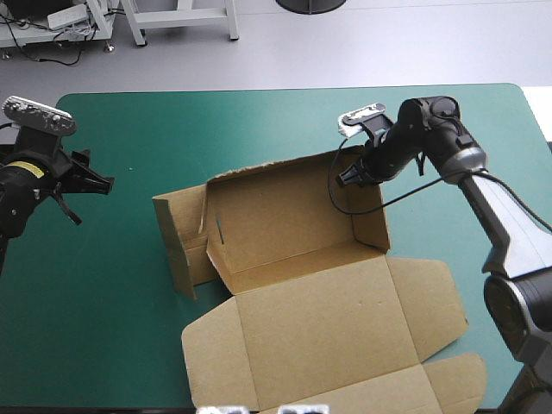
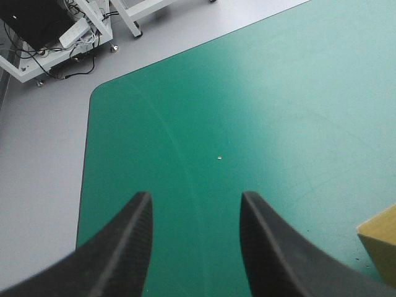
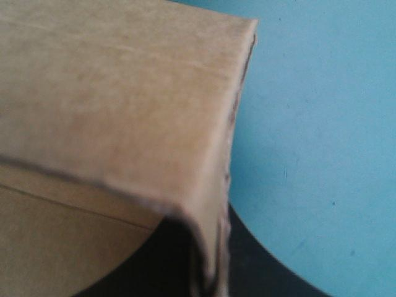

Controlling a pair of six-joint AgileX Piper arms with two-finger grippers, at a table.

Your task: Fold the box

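Note:
The brown box stands mid-table as an open tray with far and side walls raised. Its lid lies flat toward the front edge, and a side flap juts out on the left. My right gripper is at the tray's far right corner. In the right wrist view the right gripper is shut on the box wall, with the board's edge between the black fingers. My left gripper hovers over bare cover left of the box. In its own view the left gripper is open and a box corner shows beside it.
Bare teal-green cover lies left of the box and along the far edge. A tiny white speck sits on the cover ahead of the left gripper. The lid's flaps reach the table's front right edge.

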